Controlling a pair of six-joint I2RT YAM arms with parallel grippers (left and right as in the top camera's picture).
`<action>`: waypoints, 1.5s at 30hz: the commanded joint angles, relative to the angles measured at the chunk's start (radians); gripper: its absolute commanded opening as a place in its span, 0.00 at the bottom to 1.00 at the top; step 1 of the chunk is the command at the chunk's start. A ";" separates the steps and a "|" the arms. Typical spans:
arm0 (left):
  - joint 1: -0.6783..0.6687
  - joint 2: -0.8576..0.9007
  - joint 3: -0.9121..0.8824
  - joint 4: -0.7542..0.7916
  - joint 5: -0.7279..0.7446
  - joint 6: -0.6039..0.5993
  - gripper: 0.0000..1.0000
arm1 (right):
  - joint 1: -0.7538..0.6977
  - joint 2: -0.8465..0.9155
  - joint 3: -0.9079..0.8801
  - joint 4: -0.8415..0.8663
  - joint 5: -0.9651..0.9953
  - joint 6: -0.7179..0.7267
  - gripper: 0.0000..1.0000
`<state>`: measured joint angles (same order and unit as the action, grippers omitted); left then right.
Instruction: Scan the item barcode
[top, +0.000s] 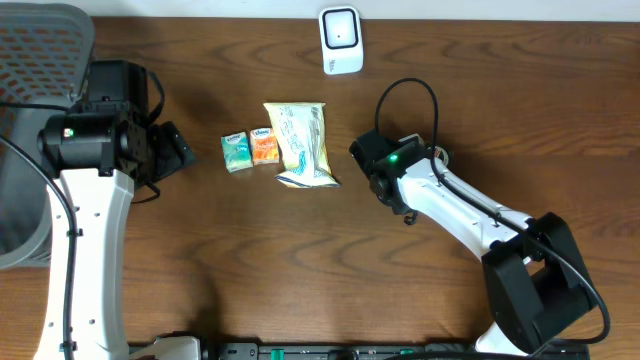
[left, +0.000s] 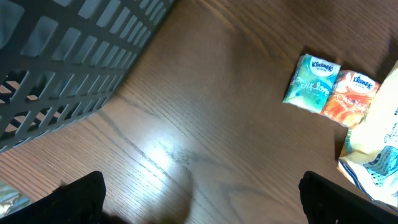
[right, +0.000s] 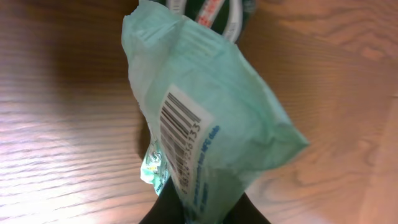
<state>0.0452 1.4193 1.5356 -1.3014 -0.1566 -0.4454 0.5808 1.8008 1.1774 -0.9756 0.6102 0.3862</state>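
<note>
The item is a small pale green packet in my right gripper. In the right wrist view the packet faces the camera, and a black barcode (right: 180, 127) on a white patch shows. My right gripper (right: 202, 208) is shut on the packet's near end, with black fingers on both sides. From overhead that gripper (top: 358, 152) sits to the right of a crinkly snack bag in the middle of the table. A white scanner (top: 341, 40) stands at the table's far edge. My left gripper (left: 214, 205) is open and empty above bare wood, left of the packs (top: 180, 150).
A teal tissue pack (top: 236, 152) and an orange one (top: 264, 147) lie side by side just left of the bag. A grey mesh basket (left: 62, 62) stands at the far left. A black cable (top: 405, 95) loops behind the right arm.
</note>
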 joint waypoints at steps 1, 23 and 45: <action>0.004 0.005 0.000 -0.003 -0.010 -0.009 0.98 | 0.031 0.013 -0.003 0.008 -0.065 0.016 0.18; 0.004 0.005 0.000 -0.003 -0.010 -0.009 0.98 | 0.111 0.011 0.257 -0.035 -0.388 -0.062 0.93; 0.004 0.005 0.000 -0.003 -0.010 -0.009 0.98 | 0.004 0.018 -0.074 0.170 -0.197 -0.193 0.93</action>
<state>0.0448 1.4193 1.5356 -1.3018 -0.1566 -0.4454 0.5980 1.8130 1.1336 -0.8345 0.3679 0.2016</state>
